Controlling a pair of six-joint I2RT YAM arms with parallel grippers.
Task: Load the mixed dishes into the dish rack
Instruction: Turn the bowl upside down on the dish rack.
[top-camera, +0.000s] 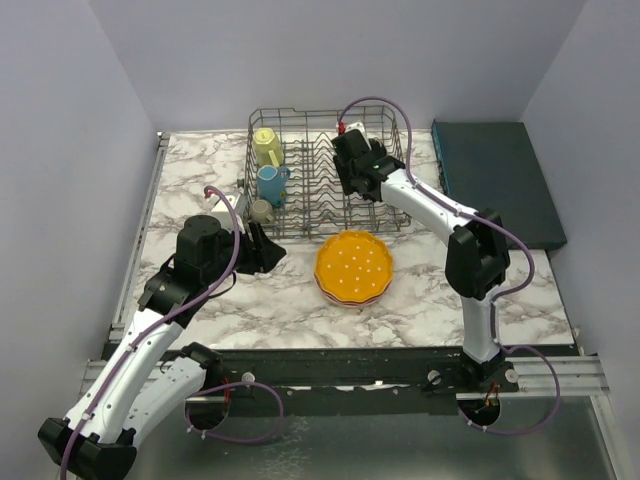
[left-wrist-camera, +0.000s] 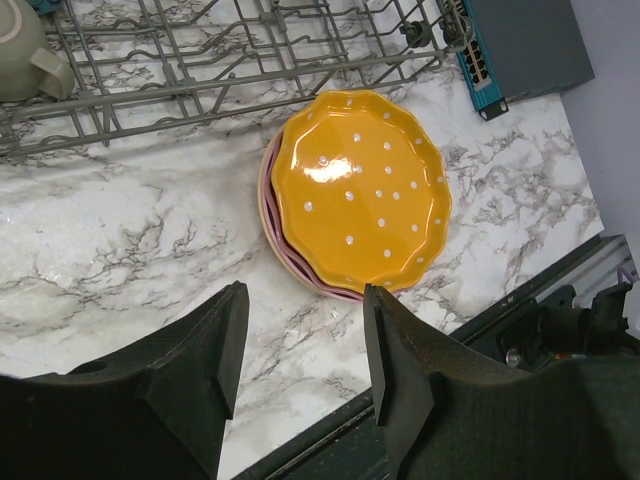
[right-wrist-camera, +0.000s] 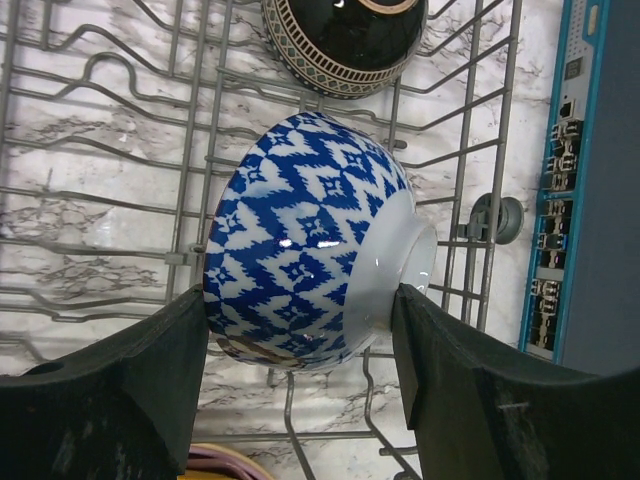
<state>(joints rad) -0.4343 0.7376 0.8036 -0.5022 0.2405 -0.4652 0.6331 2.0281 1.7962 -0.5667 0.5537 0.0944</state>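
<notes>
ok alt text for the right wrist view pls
The right pincer holds a blue-white bowl on its side, rim against one finger and foot against the other, over the wire rack. A black bowl sits in the rack beyond it; a teal box lies at the right edge.

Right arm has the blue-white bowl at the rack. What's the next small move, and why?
Probably lower the blue-white bowl to seat it: the right gripper clamps it on edge over the dish rack wires, near the dark bowl; whether it rests yet is unclear.
</notes>
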